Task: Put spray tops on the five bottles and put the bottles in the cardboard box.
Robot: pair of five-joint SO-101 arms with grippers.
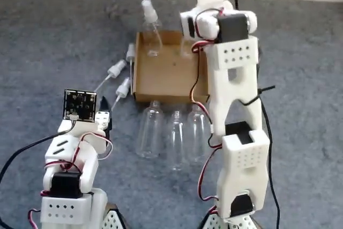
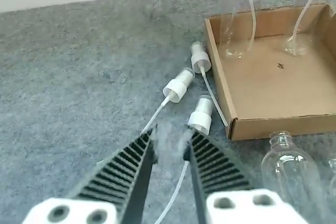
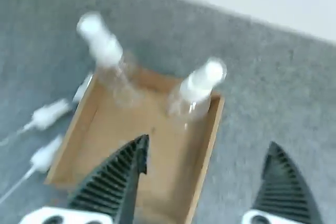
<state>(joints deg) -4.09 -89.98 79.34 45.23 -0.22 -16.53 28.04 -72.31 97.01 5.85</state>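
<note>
- Bottles of clear plastic with white spray tops, two in all, stand upright inside the shallow brown cardboard box [image 1: 135,68]. One [image 2: 240,14] is at the far corner on the side of the loose tops, the other [image 2: 310,14] is further along the far wall.
- Three more clear plastic bottles lie uncapped on the grey carpeted bench [image 1: 64,41], side by side just in front of the box's near wall, necks toward it: one [image 1: 149,131], the middle one [image 1: 176,139] and one [image 1: 197,132] next to the right arm.
- Three loose white spray tops with thin dip tubes lie on the bench outside the box's left wall: the farthest [image 2: 199,59] just beside the wall, the next [image 2: 178,85] a little further out, the nearest [image 2: 200,115] close to the box's front corner.
- The left tool [image 2: 169,139] is low over the bench, just short of the nearest top, its fingers parted by only a narrow gap. That top's tube runs along the gap in the wrist view; I cannot tell whether it touches them.
- The right tool [image 3: 207,148] hangs above the box, spread wide and holding nothing.
</note>
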